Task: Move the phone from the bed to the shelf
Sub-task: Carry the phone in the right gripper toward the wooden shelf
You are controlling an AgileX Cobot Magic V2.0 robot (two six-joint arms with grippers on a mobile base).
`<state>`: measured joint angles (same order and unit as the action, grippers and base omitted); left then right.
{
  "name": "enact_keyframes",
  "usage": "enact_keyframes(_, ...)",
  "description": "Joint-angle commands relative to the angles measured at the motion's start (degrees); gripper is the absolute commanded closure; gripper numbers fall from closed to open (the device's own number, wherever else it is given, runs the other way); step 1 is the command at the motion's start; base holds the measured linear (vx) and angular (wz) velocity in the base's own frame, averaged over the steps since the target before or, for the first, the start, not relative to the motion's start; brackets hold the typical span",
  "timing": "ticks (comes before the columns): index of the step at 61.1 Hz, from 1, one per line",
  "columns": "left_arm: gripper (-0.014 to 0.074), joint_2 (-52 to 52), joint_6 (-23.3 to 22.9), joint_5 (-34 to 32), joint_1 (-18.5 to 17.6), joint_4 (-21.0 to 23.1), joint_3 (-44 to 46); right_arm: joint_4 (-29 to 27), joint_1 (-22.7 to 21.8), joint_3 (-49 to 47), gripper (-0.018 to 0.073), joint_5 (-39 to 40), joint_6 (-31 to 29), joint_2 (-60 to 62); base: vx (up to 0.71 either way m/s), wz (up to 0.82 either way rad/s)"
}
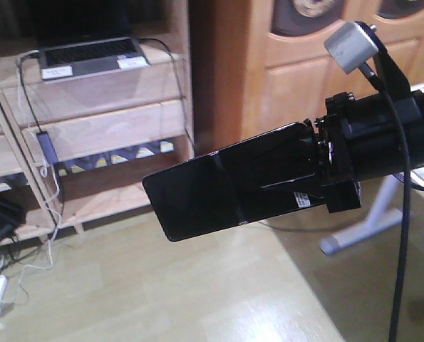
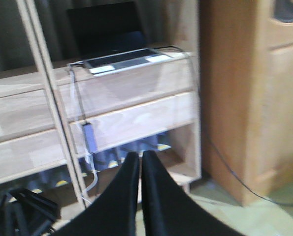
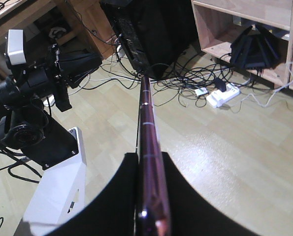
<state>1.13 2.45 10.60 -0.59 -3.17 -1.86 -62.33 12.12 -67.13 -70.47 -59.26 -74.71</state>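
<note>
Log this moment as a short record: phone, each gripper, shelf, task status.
phone: held in the air above the floor, in front of the shelf
right gripper: shut on the phone
left gripper: shut, holding nothing
shelf: laptop on an upper plank
task status: phone not yet on the shelf
bed: not in view

Glossy black phone (image 1: 208, 187) with pinkish edge, pale natural-wood shelf (image 1: 119, 125), grey laptop (image 1: 90, 58), orange-brown door (image 1: 297, 78), yellowish floor (image 1: 162, 285)
</note>
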Motion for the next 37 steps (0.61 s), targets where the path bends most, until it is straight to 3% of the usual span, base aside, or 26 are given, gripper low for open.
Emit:
enact_keyframes(1, 0.0596, 0.23, -0.22, -4.01, -0.12, 0.3, 1.46, -5.02, -0.11, -1.44, 0.0561, -3.28, -0.19, 1.74, 0.49, 0.3)
enact_keyframes(37, 0.0596, 0.23, -0.22, -4.01, -0.12, 0.3, 1.46, -5.02, -0.11, -1.44, 0.0561, -3.3, -0.19, 1.74, 0.47, 0.23)
